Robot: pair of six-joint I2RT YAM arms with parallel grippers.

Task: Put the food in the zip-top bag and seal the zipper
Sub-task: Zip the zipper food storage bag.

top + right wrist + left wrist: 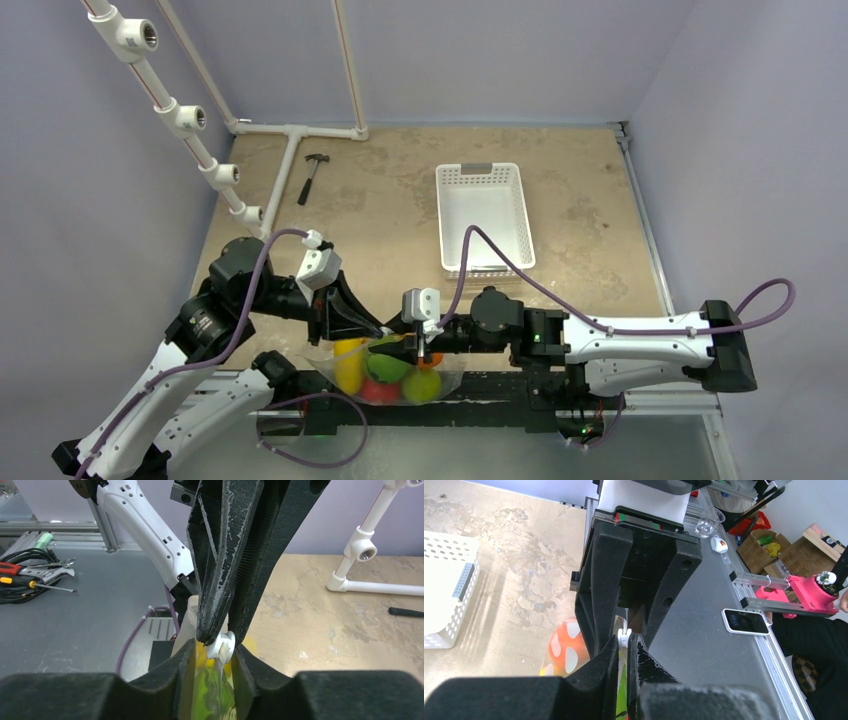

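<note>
The zip-top bag (327, 362) hangs over the table's near edge between both arms, with the food inside: yellow (349, 366), green (388, 367) and red (378, 391) toy fruits. My left gripper (378, 335) is shut on the bag's mouth edge (623, 690), right behind the zipper's white slider (624, 637). My right gripper (425, 350) faces it, closing around that slider (221, 645), its right pad touching it. An orange white-spotted toy (561, 647) shows through the bag. Green food (210, 695) shows through the plastic below the slider.
A white slotted basket (480, 215) stands at mid table. A hammer (312, 175) and white pipework (290, 135) lie at the back left. The grey bench beyond the near edge holds a phone (746, 621) and hand tools (30, 575).
</note>
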